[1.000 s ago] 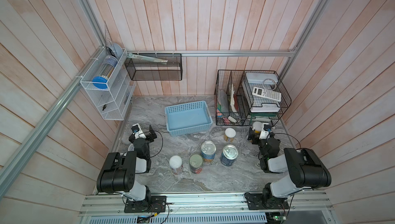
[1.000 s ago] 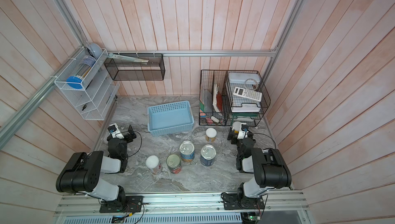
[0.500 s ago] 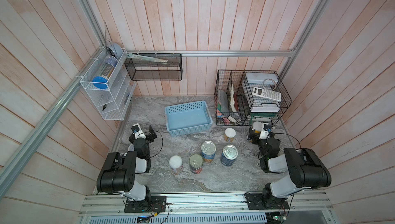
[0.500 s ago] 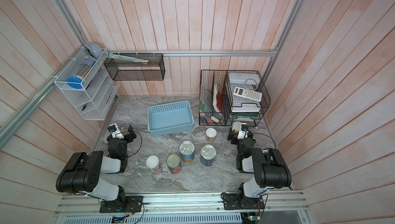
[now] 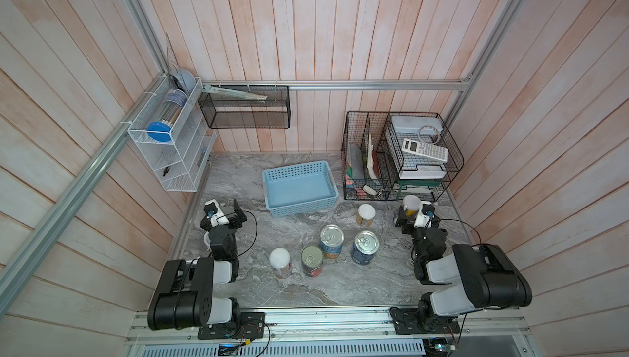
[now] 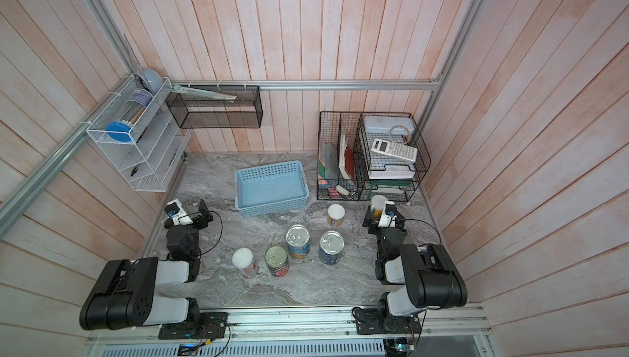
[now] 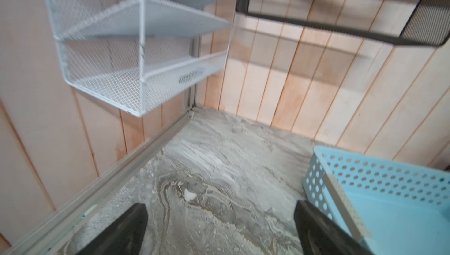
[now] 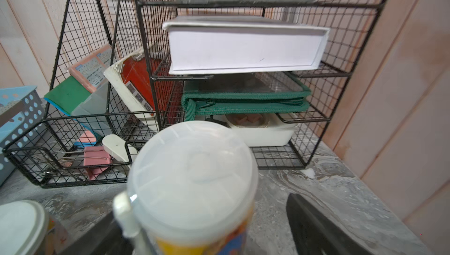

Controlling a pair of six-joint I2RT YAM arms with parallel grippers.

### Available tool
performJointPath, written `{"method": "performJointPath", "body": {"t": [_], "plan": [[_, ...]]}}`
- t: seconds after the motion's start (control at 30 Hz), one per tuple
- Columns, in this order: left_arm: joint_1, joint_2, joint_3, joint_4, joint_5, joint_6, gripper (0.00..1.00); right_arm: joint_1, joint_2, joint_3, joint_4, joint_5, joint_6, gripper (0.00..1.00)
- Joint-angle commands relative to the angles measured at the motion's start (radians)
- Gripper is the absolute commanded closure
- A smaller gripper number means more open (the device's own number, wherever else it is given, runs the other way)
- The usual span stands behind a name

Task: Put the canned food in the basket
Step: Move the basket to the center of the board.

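Your right gripper (image 8: 199, 217) straddles the white-lidded yellow can (image 8: 192, 168), jaws spread, unclamped. Your left gripper (image 7: 220, 207) gapes empty beside the light-blue perforated plastic basket (image 7: 379, 176).

Right end effector (image 8: 201, 205) spread around white-lidded can (image 8: 192, 168); black wire organiser (image 8: 341, 5) behind.

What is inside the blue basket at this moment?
Nothing: in both top views the basket shows only its bare blue floor. All six cans stand outside it on the table. Its near wall covers a thin strip of floor.
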Motion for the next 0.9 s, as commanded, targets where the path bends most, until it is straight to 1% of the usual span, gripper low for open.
{"method": "performJointPath", "body": {"t": [0.0, 0.03, 0.07, 0.1, 0.17, 0.2, 0.27, 0.3, 0.33, 0.4, 0.43, 0.5, 0.63, 0.73, 0.8, 0.87], "plan": [[-0.049, -0.201, -0.024, -0.108, -0.145, -0.055, 0.0, 0.042, -0.182, -0.028, -0.044, 0.198, -0.015, 0.02], [-0.057, -0.264, -0.017, -0.165, -0.121, -0.059, 0.0, 0.048, -0.252, -0.026, -0.133, 0.22, 0.004, 0.02], [-0.074, -0.328, 0.003, -0.264, -0.128, -0.065, 0.0, 0.052, -0.34, -0.022, -0.245, 0.231, 0.039, 0.02], [-0.094, -0.391, 0.044, -0.378, -0.167, -0.101, 0.0, 0.053, -0.434, -0.021, -0.357, 0.222, 0.062, 0.02], [-0.111, -0.445, 0.136, -0.591, -0.147, -0.119, 0.0, 0.064, -0.601, -0.005, -0.557, 0.239, 0.143, 0.02], [-0.125, -0.453, 0.184, -0.683, -0.164, -0.141, 0.0, 0.068, -0.678, 0.004, -0.641, 0.283, 0.18, 0.02], [-0.138, -0.426, 0.267, -0.797, -0.138, -0.169, 0.0, 0.072, -0.799, 0.029, -0.79, 0.328, 0.234, 0.02], [-0.138, -0.392, 0.327, -0.862, -0.101, -0.2, 0.0, 0.077, -0.854, 0.06, -0.899, 0.345, 0.271, 0.02], [-0.139, -0.347, 0.387, -0.921, -0.052, -0.215, 0.0, 0.08, -0.892, 0.09, -0.993, 0.356, 0.314, 0.02], [-0.157, -0.207, 0.554, -1.062, 0.023, -0.256, 0.0, 0.103, -0.943, 0.159, -1.156, 0.357, 0.36, 0.02], [-0.165, -0.155, 0.625, -1.118, 0.062, -0.263, 0.0, 0.127, -0.951, 0.201, -1.222, 0.36, 0.366, 0.02], [-0.189, 0.003, 0.77, -1.211, 0.133, -0.264, 0.0, 0.19, -0.943, 0.296, -1.347, 0.386, 0.37, 0.02], [-0.202, 0.215, 0.937, -1.298, 0.217, -0.256, 0.0, 0.357, -0.854, 0.498, -1.527, 0.449, 0.37, 0.02], [-0.217, 0.347, 1.036, -1.347, 0.243, -0.228, 0.0, 0.513, -0.722, 0.667, -1.595, 0.452, 0.348, 0.04], [-0.218, 0.436, 1.101, -1.399, 0.251, -0.217, 0.0, 0.616, -0.581, 0.806, -1.635, 0.439, 0.323, 0.04], [-0.218, 0.494, 1.138, -1.419, 0.258, -0.216, 0.0, 0.68, -0.43, 0.948, -1.68, 0.384, 0.308, 0.04]]}}
